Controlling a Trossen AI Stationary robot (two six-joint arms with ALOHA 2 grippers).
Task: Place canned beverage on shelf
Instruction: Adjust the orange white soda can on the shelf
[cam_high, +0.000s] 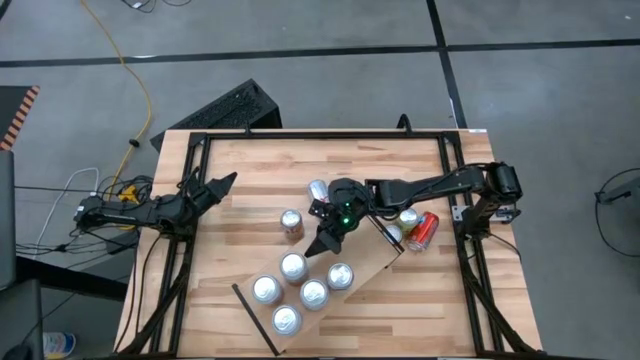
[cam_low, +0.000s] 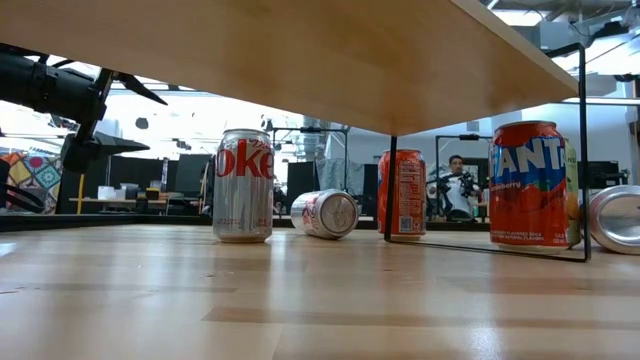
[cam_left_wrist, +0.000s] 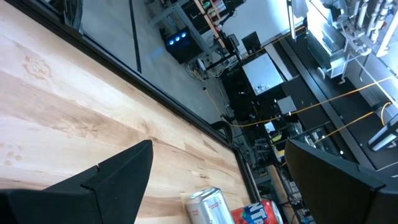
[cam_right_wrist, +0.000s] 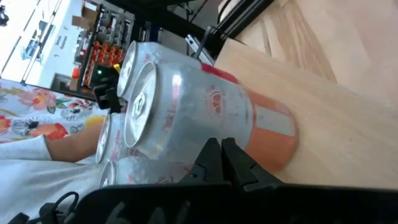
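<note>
From above, the right tool (cam_high: 325, 243) hangs over the table (cam_high: 250, 170), fingers pressed together on nothing, its tip over the edge of the shelf (cam_high: 372, 270). Five cans stand on the shelf just past the tip; the nearest can (cam_high: 293, 266) is almost under it. A loose can (cam_high: 291, 223) stands beside the tool, and a red can lies behind its arm. The left tool (cam_high: 222, 183) waits well away, fingers apart.

From table height, the shelf board (cam_low: 330, 55) runs overhead, with a Coke can (cam_low: 245, 185) upright beneath.

The right wrist camera shows closed fingers (cam_right_wrist: 233, 163) against an orange-and-silver can (cam_right_wrist: 205, 115). Such cans are probably rigid, smooth, slippery and easily tipped; grip mid-wall, across the round sides.
</note>
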